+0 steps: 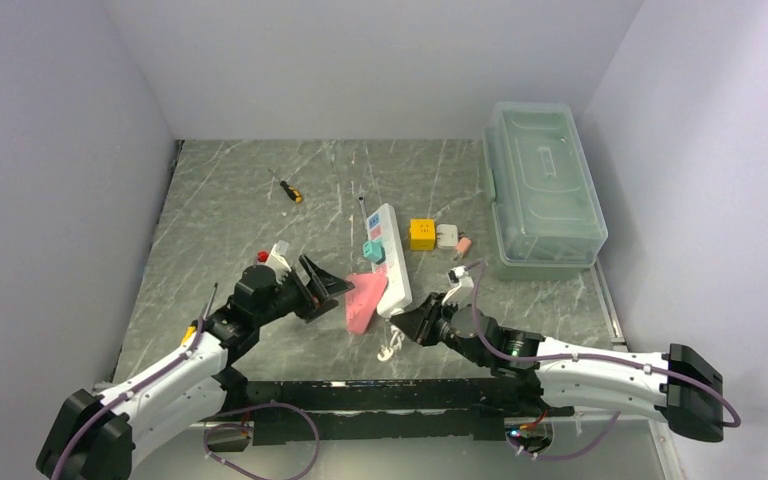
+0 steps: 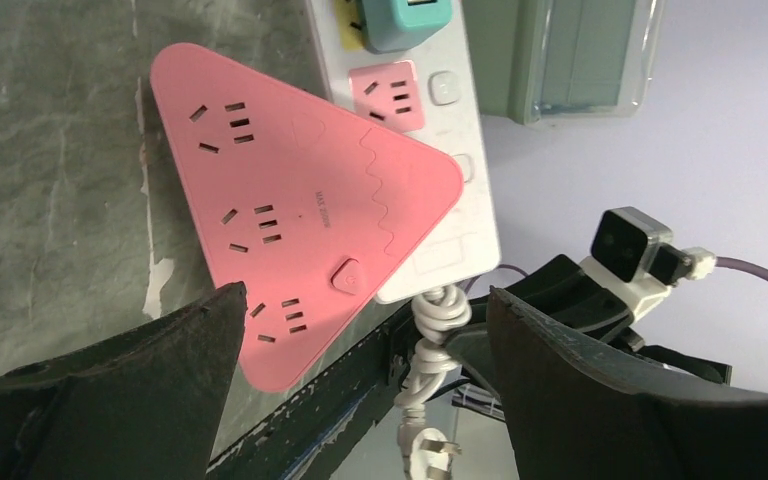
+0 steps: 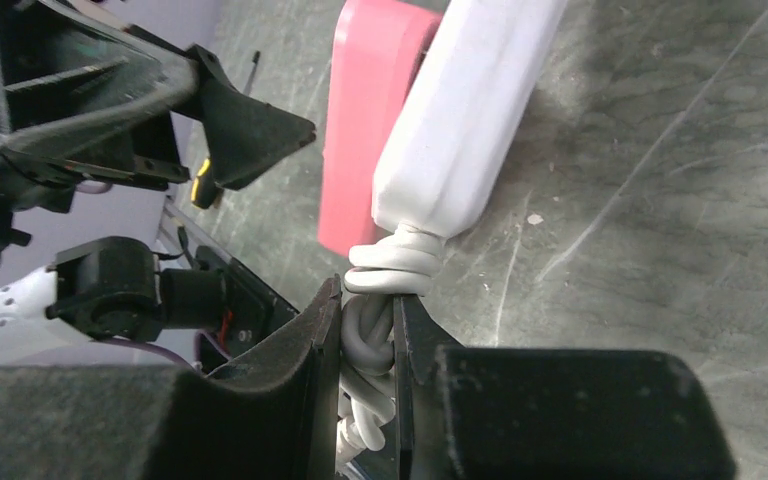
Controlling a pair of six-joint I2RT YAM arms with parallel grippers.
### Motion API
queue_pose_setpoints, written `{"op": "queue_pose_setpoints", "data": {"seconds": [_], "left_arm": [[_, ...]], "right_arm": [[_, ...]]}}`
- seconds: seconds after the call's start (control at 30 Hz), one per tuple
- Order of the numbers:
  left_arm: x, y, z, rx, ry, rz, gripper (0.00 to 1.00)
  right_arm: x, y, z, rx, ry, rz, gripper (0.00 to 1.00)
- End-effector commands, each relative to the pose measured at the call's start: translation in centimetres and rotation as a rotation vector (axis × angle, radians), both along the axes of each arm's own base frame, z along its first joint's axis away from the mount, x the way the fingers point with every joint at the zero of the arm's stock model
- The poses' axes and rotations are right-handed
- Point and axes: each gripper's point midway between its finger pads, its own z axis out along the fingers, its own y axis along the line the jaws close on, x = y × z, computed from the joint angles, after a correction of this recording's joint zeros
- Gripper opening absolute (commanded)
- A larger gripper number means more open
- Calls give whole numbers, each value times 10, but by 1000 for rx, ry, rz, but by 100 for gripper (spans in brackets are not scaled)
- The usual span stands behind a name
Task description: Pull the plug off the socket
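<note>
Clamped fingers of the right gripper (image 3: 368, 305) pinch the coiled white cord (image 3: 392, 262) just where it leaves the socket (image 1: 393, 275), which lies mid-way across the table (image 1: 230, 210), running away from the arms. One teal plug (image 1: 371, 250) sits in it further up; a pink block (image 1: 363, 300) of outlets overlaps its near end, though whether it is plugged in cannot be told. The left gripper (image 2: 365, 300) hangs wide open and empty, straddling the pink block without touching it. The socket appears anchored, the grasp not yet made; next, the left jaws must close squarely on the plug body and draw straight out.
</note>
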Motion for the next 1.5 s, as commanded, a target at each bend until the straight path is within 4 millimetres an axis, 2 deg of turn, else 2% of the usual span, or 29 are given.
{"op": "queue_pose_setpoints", "data": {"seconds": [0.0,0.17,0.23,0.33,0.43,0.6,0.73,0.8,0.9,0.93,0.97,1.03,1.13,1.2,1.3,1.47], "left_arm": [[-1,-1,17,1,-18,-14,93],[-3,-1,13,-2,3,-17,94],[-3,-3,12,-8,2,-25,94],[-2,-5,10,6,-1,-41,94],[2,-7,3,65,-25,-75,94],[8,-7,-10,280,-66,-163,92],[13,-16,-7,374,-138,-223,93],[14,-15,-18,394,-86,-216,93],[11,-22,-32,339,-30,-205,93],[12,-25,-32,308,-27,-194,93],[13,-27,-32,283,-28,-184,93],[12,-28,-35,266,-14,-178,93],[12,-29,-36,243,-7,-173,94],[11,-31,-36,228,-5,-174,94],[10,-32,-36,220,1,-175,94],[9,-35,-37,187,10,-173,94]], "right_arm": [[10,7,60,196,-72,-46,0],[12,4,61,200,-81,-59,0],[17,0,50,122,-70,-88,0],[21,-12,16,-31,-7,-151,0],[21,-23,-7,-113,27,-182,0],[21,-26,-20,-172,23,-175,0],[23,-21,-23,-203,12,-159,0],[24,-24,-31,-230,25,-174,4],[27,-43,-50,-333,69,-254,21],[27,-46,-52,-353,72,-262,30],[27,-47,-51,-358,70,-262,41],[27,-49,-45,-346,60,-262,55],[28,-56,-29,-320,30,-273,70],[30,-55,-17,-305,9,-243,77],[35,-48,-3,-284,6,-156,77],[59,-44,4,-214,24,-48,67]]}}
